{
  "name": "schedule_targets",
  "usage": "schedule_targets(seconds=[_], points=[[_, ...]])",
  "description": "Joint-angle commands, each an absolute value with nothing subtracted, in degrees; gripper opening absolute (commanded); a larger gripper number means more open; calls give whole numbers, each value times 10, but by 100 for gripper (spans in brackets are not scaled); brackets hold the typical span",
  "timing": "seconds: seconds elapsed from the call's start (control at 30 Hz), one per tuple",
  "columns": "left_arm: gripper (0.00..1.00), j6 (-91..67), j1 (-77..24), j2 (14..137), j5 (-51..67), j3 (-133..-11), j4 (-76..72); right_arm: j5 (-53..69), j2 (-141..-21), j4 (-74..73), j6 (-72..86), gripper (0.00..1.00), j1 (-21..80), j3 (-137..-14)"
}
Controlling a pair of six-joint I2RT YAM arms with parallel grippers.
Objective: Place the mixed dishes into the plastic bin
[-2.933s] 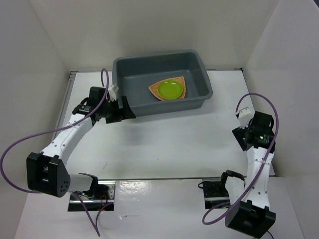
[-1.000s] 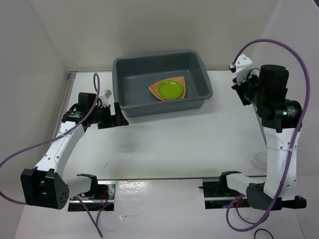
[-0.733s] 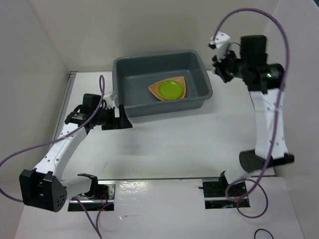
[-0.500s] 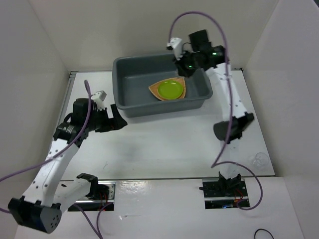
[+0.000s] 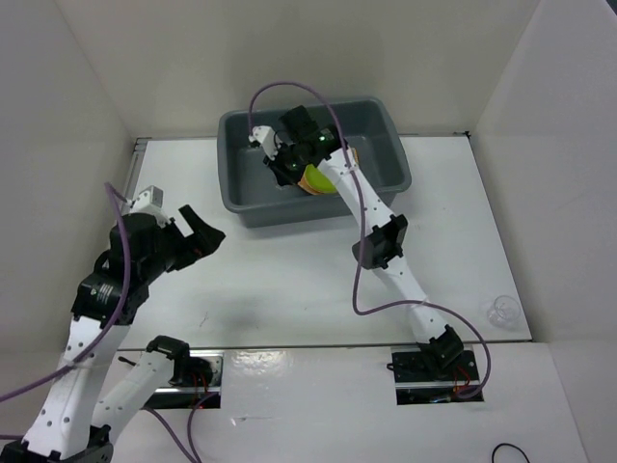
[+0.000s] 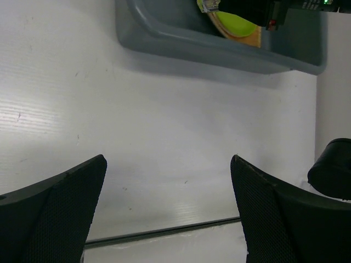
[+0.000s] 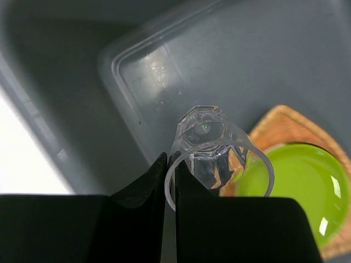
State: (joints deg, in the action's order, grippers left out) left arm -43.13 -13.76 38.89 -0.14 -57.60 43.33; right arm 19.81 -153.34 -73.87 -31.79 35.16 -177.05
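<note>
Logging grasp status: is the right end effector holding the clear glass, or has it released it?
Holding. The right end effector is shut on the rim of the glass, over the bin.

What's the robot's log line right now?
right gripper: shut on clear glass over plastic bin | left gripper: open, empty | lime-green plate on woven plate in bin

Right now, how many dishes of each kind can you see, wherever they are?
Woven fan-shaped plate: 1, in the bin
Lime-green plate: 1, lying on the woven one
Clear glasses: 2, the held glass in the right pincer over the bin, the loose glass on the table
Total: 4
</note>
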Motion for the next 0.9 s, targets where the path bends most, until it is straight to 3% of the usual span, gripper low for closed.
schedule_targets(seconds=[0.0, 0.17, 0.37, 0.47, 0.5, 0.6, 0.63, 0.87], points=[[100, -457, -139, 397, -7, -569, 455, 177, -1578, -744, -340, 0, 374, -1794], [100, -457, -139, 381, -25, -576, 466, 160, -1614, -731, -354, 16, 374, -1794], [100, -445, -139, 407, -26, -564, 448, 154, -1614, -723, -346, 28, 374, -1794], [100, -436, -134, 437, -12, -564, 423, 159, -1582, -702, -308, 53, 369, -1794], [100, -427, -134, 446, -12, -564, 416, 159, -1552, -702, -299, 67, 369, -1794], [100, -397, -134, 484, -6, -564, 379, 134, -1484, -683, -262, 95, 369, -1794], [100, -389, -134, 512, 5, -564, 354, 123, -1465, -675, -254, 98, 369, -1794], [100, -351, -127, 695, 98, -607, 253, 8, -1319, -712, -199, 98, 343, -1794]])
